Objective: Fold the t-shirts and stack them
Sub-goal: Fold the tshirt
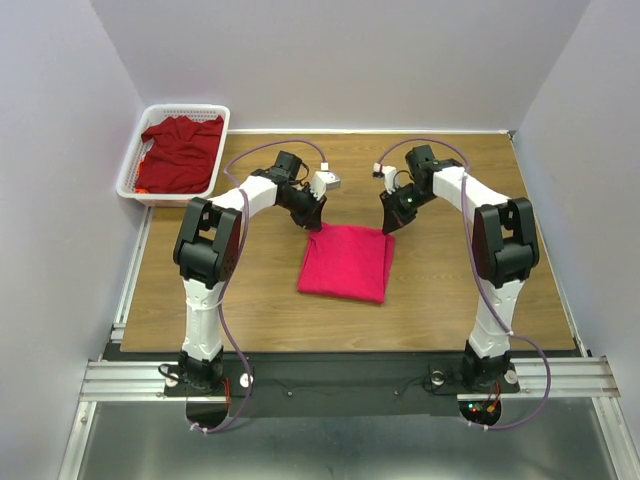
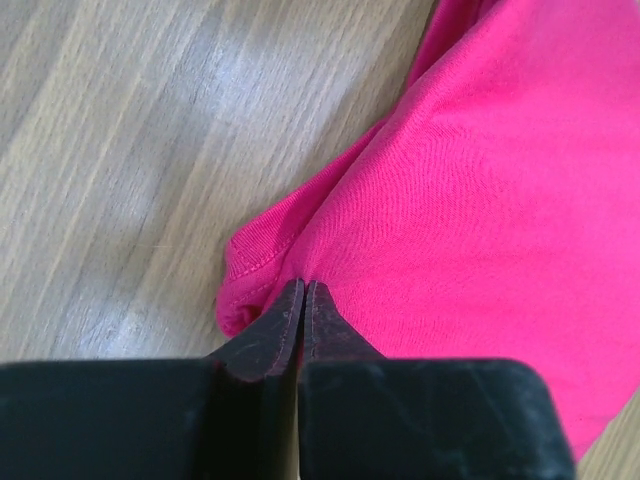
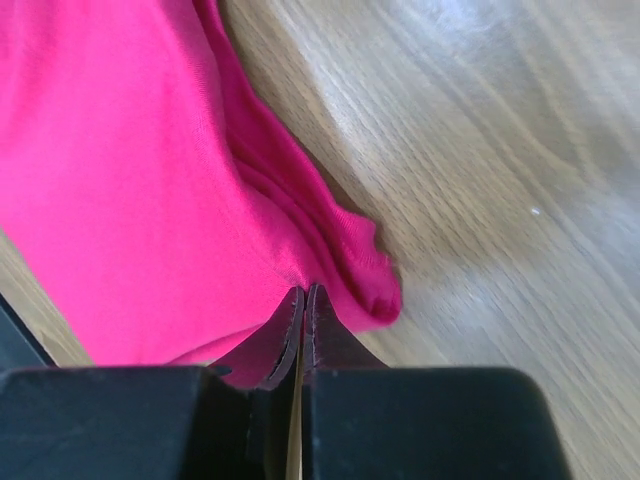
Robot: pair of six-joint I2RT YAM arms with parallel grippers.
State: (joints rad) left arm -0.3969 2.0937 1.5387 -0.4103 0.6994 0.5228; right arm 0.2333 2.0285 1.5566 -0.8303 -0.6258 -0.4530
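Two shirts are in play, and only one has been worked on. The pink shirt [image 1: 346, 262] lies in the middle of the bench [image 1: 220, 290] as a compact, roughly square bundle, several layers thick at its edges, so most of its folding looks finished. The left claw [image 1: 313, 226] is down at the far left corner of that bundle and the right claw [image 1: 388, 228] is at the far right corner. In each wrist view the two fingers are pressed tight together with a little pucker of pink cloth pinched at their tips, so both claws appear to be closed on the shirt's far edge rather than merely resting beside it. The corners they grip sit low, close to the bench or on it.

Whether one more fold is coming or the claws are only squaring the bundle up, I cannot tell. Either way this shirt is near its finished shape.

The maroon shirt [image 1: 182, 152] is a loose, crumpled heap inside the white basket [image 1: 133, 165] at the far left corner, well apart from both arms. By my judgement the task is somewhat under halfway: that second shirt has to be lifted out, spread flat, folded, and then set on top of the pink one to make the stack.
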